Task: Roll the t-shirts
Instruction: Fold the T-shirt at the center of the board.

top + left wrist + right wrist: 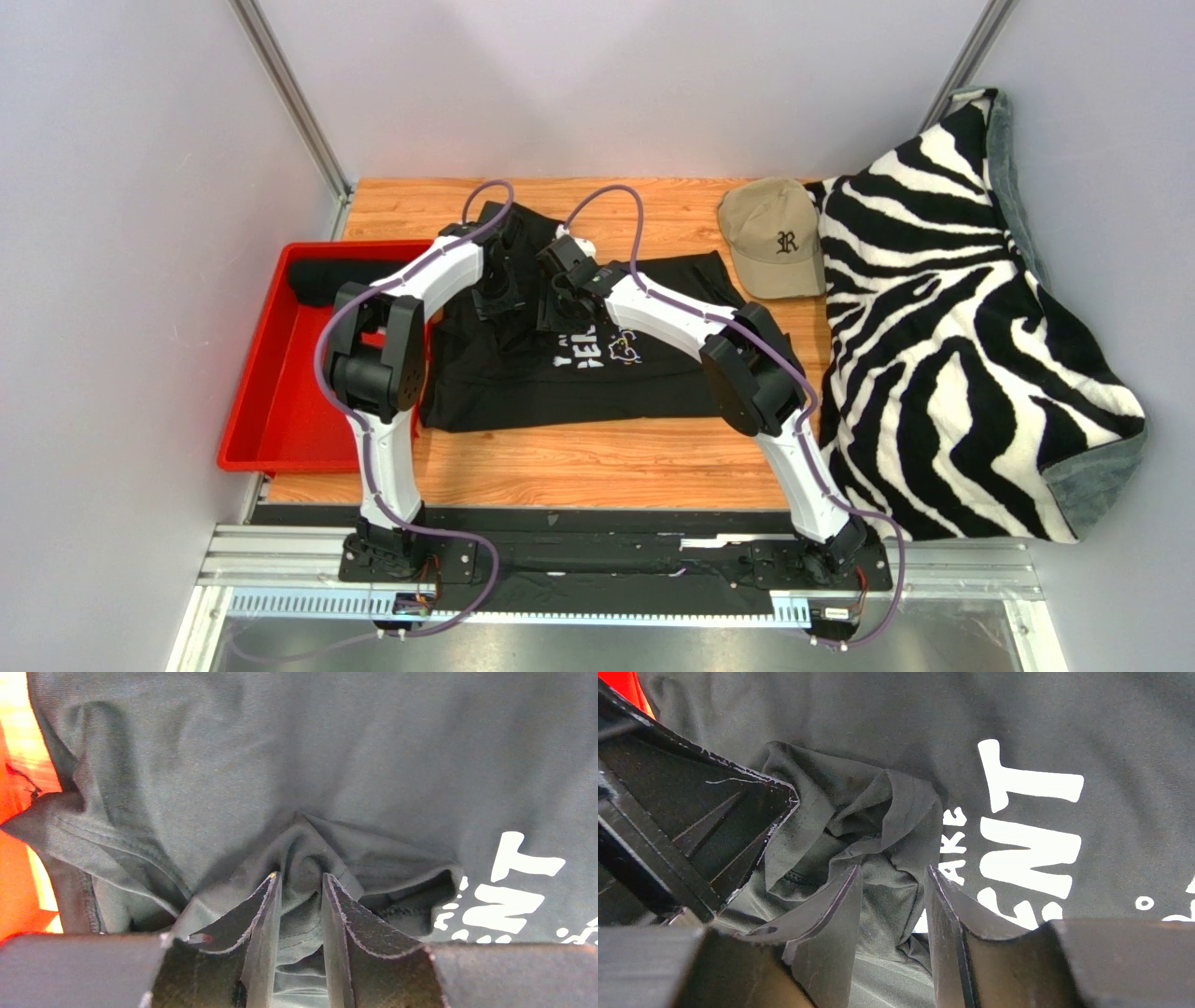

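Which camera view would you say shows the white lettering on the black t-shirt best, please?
The right wrist view: the white lettering on the t-shirt is large and sharp there. The left wrist view catches a few letters at its right edge; the top view shows it tiny, partly behind the right arm.

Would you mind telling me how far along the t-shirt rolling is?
Done: one dark roll seems to lie in the red bin. In hand: the left gripper pinches a fold of the black t-shirt, the right gripper straddles bunched fabric beside it. Left: that shirt lies mostly flat, unrolled.
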Controlling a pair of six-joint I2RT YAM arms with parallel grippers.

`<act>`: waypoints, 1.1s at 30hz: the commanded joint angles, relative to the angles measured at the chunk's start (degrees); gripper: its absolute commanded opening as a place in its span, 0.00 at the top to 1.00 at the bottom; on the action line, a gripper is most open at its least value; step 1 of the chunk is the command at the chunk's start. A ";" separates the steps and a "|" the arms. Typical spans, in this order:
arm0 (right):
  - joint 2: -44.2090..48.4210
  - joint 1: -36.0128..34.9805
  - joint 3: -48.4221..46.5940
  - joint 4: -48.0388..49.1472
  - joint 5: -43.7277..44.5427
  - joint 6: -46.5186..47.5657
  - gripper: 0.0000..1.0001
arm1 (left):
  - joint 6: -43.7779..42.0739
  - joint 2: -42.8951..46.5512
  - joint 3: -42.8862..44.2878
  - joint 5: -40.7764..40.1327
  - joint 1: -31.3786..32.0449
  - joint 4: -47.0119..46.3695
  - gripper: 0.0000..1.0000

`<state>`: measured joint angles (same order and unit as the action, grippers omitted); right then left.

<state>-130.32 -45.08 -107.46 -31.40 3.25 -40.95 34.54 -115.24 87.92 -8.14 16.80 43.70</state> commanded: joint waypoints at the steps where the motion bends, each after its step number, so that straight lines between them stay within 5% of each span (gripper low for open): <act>1: -1.07 0.17 -2.84 1.52 2.29 -1.24 0.58 | -0.36 -0.16 2.43 -1.44 0.16 0.59 0.68; 9: -1.08 0.61 -2.84 1.52 3.52 -1.33 0.66 | -0.18 -0.07 2.87 -1.35 0.17 0.94 1.00; 16: -0.37 1.22 -1.00 1.78 3.61 -1.41 0.83 | 0.52 0.72 3.40 -0.30 -0.18 1.03 1.00; 22: 2.18 1.31 0.50 3.62 2.82 -2.03 0.61 | 1.14 1.16 3.40 0.49 -0.36 0.86 1.00; 33: 2.70 0.87 3.21 6.78 3.26 -8.17 0.56 | 0.96 1.33 3.05 0.67 -0.54 1.03 1.00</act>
<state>-131.04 -43.86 -106.37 -29.23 5.50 -45.34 35.05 -115.42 88.99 -8.01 16.67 44.40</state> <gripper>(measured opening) 0.436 0.008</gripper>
